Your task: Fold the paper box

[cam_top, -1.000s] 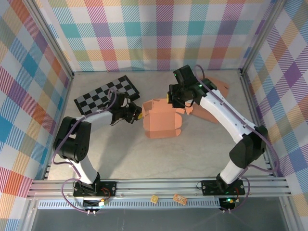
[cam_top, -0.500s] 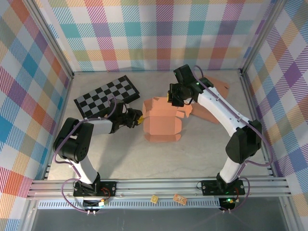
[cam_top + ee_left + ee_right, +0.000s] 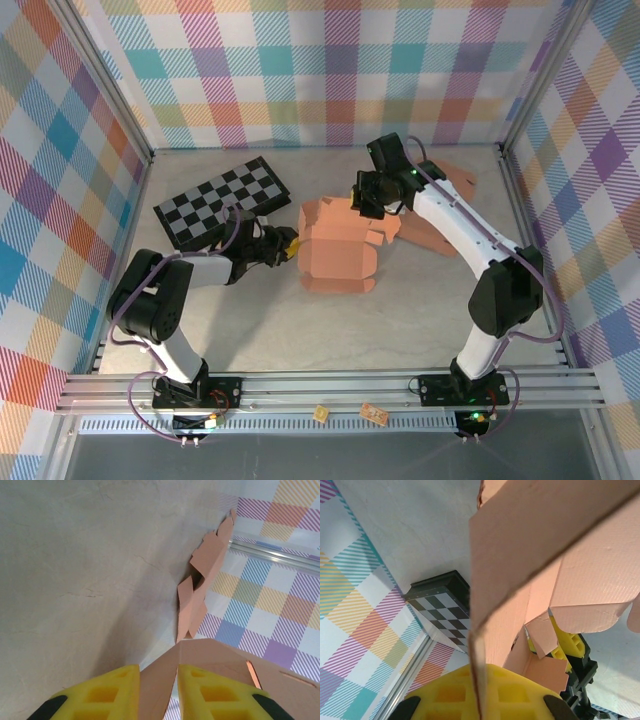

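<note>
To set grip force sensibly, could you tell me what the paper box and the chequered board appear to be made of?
The paper box looks like thin, matte, salmon-pink corrugated card: the right wrist view shows faint ribbing and a thin raw edge. The chequered board looks flat and rigid, with a printed black-and-white face and a dark edge; whether it is wood, plastic or card, I cannot tell.
</note>
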